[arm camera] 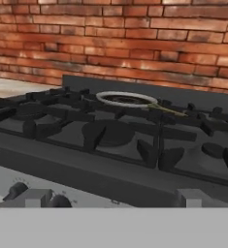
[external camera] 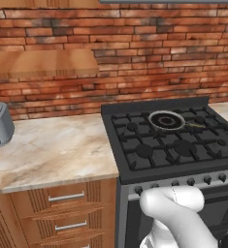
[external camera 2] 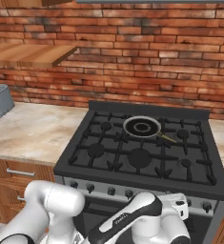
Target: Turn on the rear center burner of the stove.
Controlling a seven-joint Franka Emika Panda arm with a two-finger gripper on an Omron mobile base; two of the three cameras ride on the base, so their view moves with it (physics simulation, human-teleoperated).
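My pincer (arm camera: 113,197) sits wide open, low before the wide black gas stove (external camera: 169,145). The round black rear center burner hides under the steel-rimmed skillet (external camera 2: 142,127). The small black knobs (external camera 2: 128,193) look alike; I might twist the wrong one.

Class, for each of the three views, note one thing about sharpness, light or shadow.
Left base view: even light, the black gas stove crisp. Right base view: no clear shadow beneath the wooden wall shelf. Hand view: near silver knob panel blurred, the steel-rimmed skillet sharper.
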